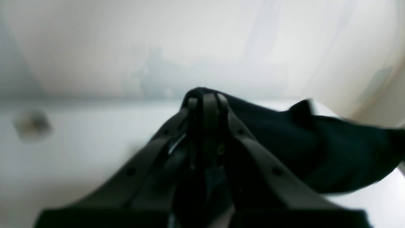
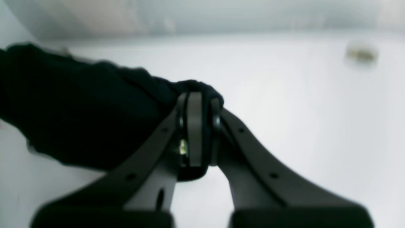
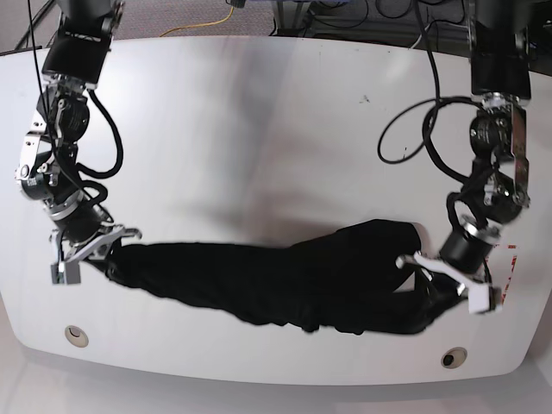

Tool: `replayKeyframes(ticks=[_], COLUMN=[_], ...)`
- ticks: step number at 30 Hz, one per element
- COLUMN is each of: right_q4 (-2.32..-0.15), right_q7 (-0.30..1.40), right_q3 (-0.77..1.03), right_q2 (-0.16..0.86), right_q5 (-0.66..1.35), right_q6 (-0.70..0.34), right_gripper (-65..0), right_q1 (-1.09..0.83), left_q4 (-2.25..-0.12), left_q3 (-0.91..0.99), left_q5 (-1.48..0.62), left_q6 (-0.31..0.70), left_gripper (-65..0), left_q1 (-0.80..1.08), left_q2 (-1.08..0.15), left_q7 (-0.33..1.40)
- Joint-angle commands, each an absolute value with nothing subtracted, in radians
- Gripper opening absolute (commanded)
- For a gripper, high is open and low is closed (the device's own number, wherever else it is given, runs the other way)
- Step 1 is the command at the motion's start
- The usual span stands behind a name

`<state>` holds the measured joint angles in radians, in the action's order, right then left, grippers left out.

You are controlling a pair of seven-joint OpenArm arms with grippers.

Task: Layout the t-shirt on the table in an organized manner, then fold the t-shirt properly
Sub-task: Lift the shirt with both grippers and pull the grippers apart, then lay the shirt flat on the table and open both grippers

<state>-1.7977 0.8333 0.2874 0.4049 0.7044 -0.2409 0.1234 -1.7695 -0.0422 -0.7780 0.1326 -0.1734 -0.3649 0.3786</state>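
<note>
Both pincers are clamped shut on cloth: the left gripper (image 1: 205,104) pinches a bunched fold of the t-shirt (image 3: 285,280), and the right gripper (image 2: 197,104) bites another wad at the garment's opposite end. Between them the black shirt hangs as a broad, loosely folded sheet well above the table (image 3: 259,129), not yet spread flat.

The largest risk is that the arms pull apart while the cloth is loosely folded, so it stays bunched rather than opening out. Next, each grip looks to hold several layers, so a release could drop a crumpled heap. A smaller worry is that a thin pinch slips out under tension. Least, the shirt hangs near the front edge and the grommet hole (image 3: 76,335), and a sagging part could slide off.
</note>
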Motion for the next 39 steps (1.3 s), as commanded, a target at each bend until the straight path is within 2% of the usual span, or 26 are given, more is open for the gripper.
replayKeyframes(ticks=[1,13,39], right_q4=[-1.839,-1.868,-1.862], right_q7=[0.799,0.800,0.802], right_q3=[0.320,0.409,0.460], right_q2=[0.410,0.404,0.410], right_q5=[0.714,0.714,0.707], right_q6=[-0.245,-0.248,-0.236], right_gripper=[-65.0,-65.0,-65.0], right_q1=[0.076,-0.101,-0.300], left_q4=[-1.821,-1.888,-1.883], left_q3=[-0.016,-0.004,-0.005], left_q5=[-0.785,-0.783,-0.783], left_q6=[0.139,0.139,0.143], left_gripper=[-65.0,-65.0,-65.0], left_q1=[-0.108,0.185,0.564], left_q2=[-0.338,-0.271,-0.272], left_q7=[0.343,0.340,0.338])
